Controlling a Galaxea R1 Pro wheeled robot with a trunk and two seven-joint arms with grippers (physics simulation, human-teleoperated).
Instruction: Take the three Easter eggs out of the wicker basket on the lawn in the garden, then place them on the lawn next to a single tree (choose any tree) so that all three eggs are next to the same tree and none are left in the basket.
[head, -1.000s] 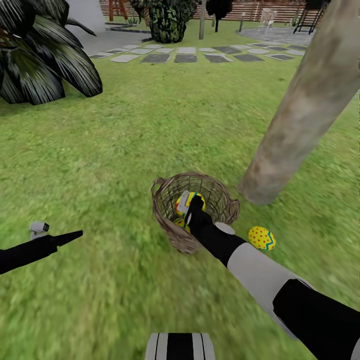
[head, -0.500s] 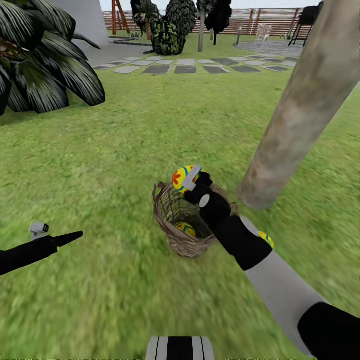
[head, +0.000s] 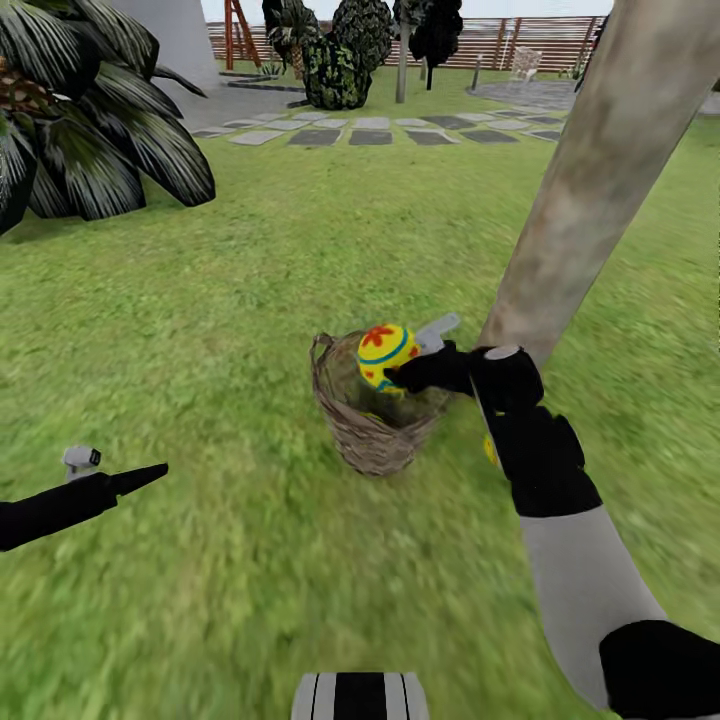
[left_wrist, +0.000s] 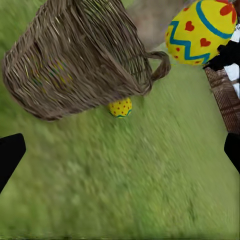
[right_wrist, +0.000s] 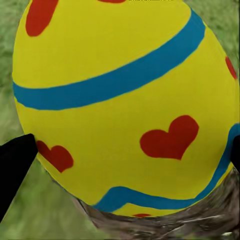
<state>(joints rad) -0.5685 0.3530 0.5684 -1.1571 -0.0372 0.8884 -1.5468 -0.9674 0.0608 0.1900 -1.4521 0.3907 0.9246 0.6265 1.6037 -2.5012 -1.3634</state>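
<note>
My right jaws (head: 405, 362) clench an egg (head: 385, 352) above the basket (head: 372, 440); the tree (head: 590, 190) stands just to my right.

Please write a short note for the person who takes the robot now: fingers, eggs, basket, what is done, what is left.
Right gripper: shut on an egg, held above the basket.
Left gripper: open, empty, low over the lawn.
Done: one egg lies on the grass to the right of the basket, near the tree.
Left: set the held egg by that tree; something yellow shows through the wicker, probably the third egg.
</note>
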